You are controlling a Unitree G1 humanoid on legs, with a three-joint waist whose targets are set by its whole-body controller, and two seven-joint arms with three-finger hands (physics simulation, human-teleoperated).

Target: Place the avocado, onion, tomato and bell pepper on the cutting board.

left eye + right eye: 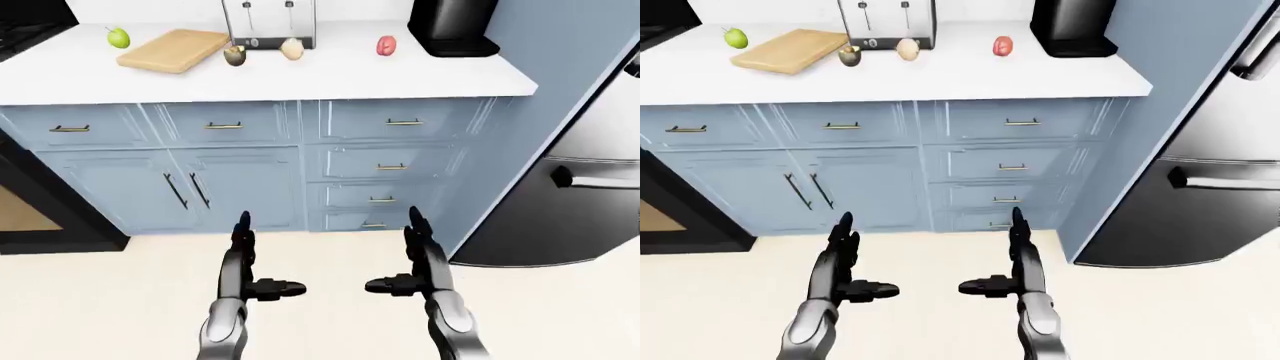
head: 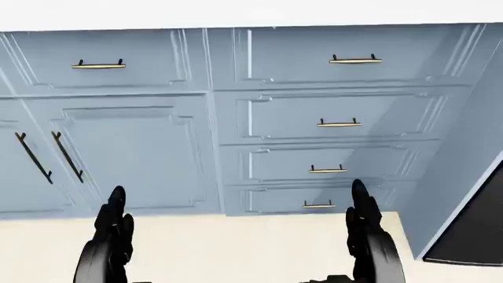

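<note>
On the white counter [image 1: 420, 75] in the left-eye view lie a wooden cutting board [image 1: 173, 49], a green bell pepper [image 1: 118, 37] just left of it, a dark avocado [image 1: 235, 55] touching or nearly touching its right edge, a pale onion [image 1: 291, 49] and a red tomato [image 1: 386, 46] further right. The board has nothing on it. My left hand [image 1: 262, 259] and right hand [image 1: 395, 253] hang low over the floor, well short of the counter. Both are open and empty, fingers pointing up and thumbs turned inward.
A toaster [image 1: 268, 24] stands behind the avocado and onion, and a black coffee machine [image 1: 452, 26] at the counter's right end. Blue cabinets and drawers [image 1: 390, 166] face me. A steel fridge [image 1: 590, 172] stands at the right, a black oven [image 1: 25, 210] at the left.
</note>
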